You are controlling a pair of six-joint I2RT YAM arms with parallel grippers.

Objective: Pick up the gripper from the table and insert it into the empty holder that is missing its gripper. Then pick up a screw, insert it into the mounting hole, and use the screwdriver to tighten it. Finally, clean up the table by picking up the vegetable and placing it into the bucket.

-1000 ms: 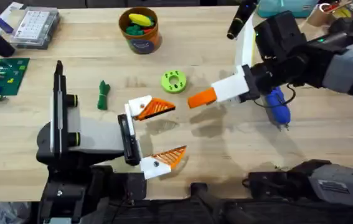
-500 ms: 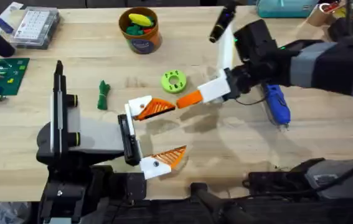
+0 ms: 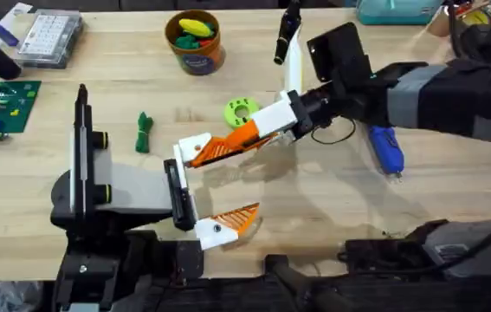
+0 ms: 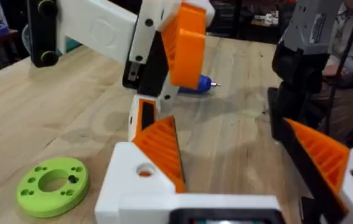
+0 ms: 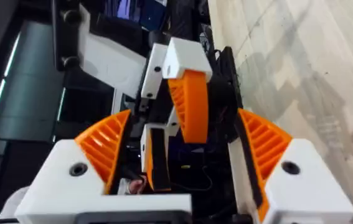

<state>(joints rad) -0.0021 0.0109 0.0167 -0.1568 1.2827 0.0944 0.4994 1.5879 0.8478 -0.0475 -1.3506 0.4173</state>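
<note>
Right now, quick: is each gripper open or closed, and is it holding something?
Left gripper: open, holding nothing.
Right gripper: open, holding nothing.

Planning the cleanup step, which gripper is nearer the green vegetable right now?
Left. The left gripper sits just beside the vegetable; the right gripper is farther off, beyond the left gripper's upper finger.

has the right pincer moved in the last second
Yes. The right pincer has travelled left across the table, away from the screwdriver and past the green ring, toward the left pincer.
</note>
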